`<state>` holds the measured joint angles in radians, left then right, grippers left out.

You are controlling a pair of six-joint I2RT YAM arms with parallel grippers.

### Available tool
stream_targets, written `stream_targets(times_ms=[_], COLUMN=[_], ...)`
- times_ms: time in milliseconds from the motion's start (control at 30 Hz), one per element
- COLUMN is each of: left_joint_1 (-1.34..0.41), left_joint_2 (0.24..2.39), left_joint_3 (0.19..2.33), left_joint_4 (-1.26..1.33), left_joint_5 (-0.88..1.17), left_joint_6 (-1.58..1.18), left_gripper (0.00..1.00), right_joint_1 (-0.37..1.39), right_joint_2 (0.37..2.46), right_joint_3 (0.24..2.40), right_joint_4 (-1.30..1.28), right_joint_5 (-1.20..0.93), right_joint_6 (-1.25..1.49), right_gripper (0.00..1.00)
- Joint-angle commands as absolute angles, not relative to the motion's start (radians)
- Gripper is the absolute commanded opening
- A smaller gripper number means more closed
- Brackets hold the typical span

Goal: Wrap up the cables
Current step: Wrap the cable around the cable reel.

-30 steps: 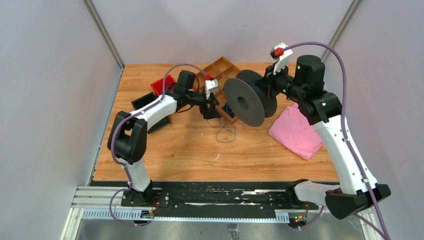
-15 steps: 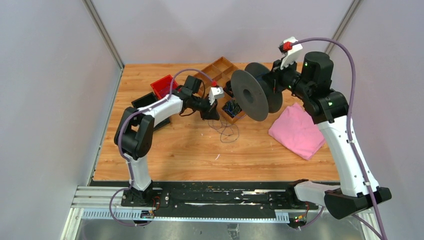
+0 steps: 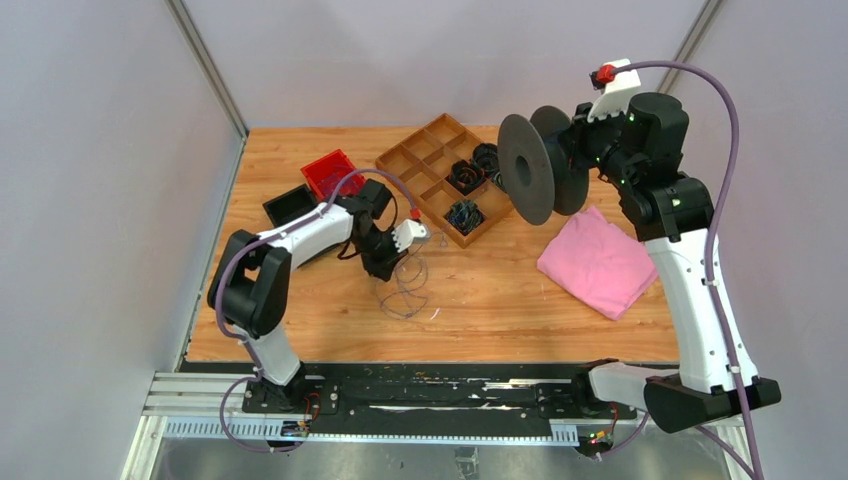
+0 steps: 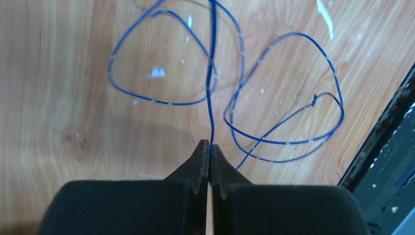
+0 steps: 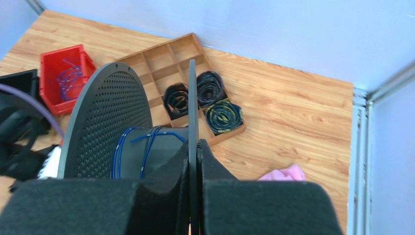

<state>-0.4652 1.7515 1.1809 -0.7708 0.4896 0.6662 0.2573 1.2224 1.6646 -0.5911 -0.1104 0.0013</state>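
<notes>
The left gripper (image 4: pixel 210 151) pinches the thin blue cable (image 4: pixel 211 78), its loops lying on the wooden table (image 3: pixel 520 295); the right gripper (image 5: pixel 194 147) clamps the raised spool (image 5: pixel 107 112) by its flange, so a slow draw should let the loops unfurl untangled.

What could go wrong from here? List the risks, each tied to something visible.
1. The left gripper pinches the thin blue cable only at its very tips, so a pull could slide it free.
2. The cable's loose loops cross each other on the wooden table. Drawn tight, they may knot.
3. The right gripper holds the black spool off the table by one flange's rim, so cable tension might twist it.
</notes>
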Motion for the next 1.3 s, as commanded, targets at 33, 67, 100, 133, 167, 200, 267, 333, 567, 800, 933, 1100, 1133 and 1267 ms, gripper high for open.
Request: stream_targets(times_ms=[33,67,100,133,167,200,267,333,567,800,933,1100,1133,1267], left_joint_1=[-0.460,-0.458,-0.452,-0.446,-0.439,-0.433,-0.422,-0.414,-0.404,-0.377,-0.360,-0.358,-0.359,-0.358], left_joint_2=[1.654,1.641,1.629,1.615,1.602,1.592,1.573,1.562,1.562,1.543,1.532,1.518,1.514,1.515], left_joint_3=[1.134,1.126,1.118,1.110,1.104,1.098,1.088,1.079,1.053,1.020,1.016,1.047,1.059,1.118], left_joint_4=[-0.872,-0.884,-0.891,-0.899,-0.907,-0.916,-0.924,-0.926,-0.965,-0.988,-0.991,-0.994,-0.994,-0.993], left_joint_5=[0.309,0.282,0.260,0.243,0.229,0.215,0.184,0.155,0.094,0.070,0.082,0.192,0.232,0.383], left_joint_6=[0.729,0.737,0.746,0.756,0.765,0.774,0.792,0.809,0.868,0.918,0.926,0.914,0.906,0.879], left_gripper=[0.00,0.00,0.01,0.00,0.00,0.00,0.01,0.02,0.02,0.04,0.05,0.15,0.18,0.29], right_joint_1=[0.208,0.200,0.194,0.185,0.179,0.173,0.161,0.156,0.137,0.118,0.117,0.117,0.117,0.118], right_joint_2=[1.212,1.212,1.211,1.212,1.211,1.209,1.209,1.210,1.211,1.210,1.209,1.210,1.212,1.220], right_joint_3=[1.718,1.717,1.715,1.714,1.712,1.710,1.704,1.695,1.693,1.696,1.683,1.656,1.650,1.650], right_joint_4=[-0.535,-0.535,-0.535,-0.534,-0.533,-0.531,-0.528,-0.522,-0.507,-0.502,-0.495,-0.485,-0.483,-0.484], right_joint_5=[-0.011,-0.009,-0.007,-0.008,-0.008,-0.009,-0.015,-0.015,-0.005,-0.001,-0.005,-0.053,-0.069,-0.121], right_joint_6=[-0.010,-0.014,-0.016,-0.017,-0.018,-0.018,-0.017,-0.016,-0.028,-0.036,-0.038,-0.028,-0.021,0.006], right_gripper=[0.01,0.01,0.01,0.00,0.00,0.01,0.01,0.00,0.01,0.01,0.00,0.01,0.01,0.01])
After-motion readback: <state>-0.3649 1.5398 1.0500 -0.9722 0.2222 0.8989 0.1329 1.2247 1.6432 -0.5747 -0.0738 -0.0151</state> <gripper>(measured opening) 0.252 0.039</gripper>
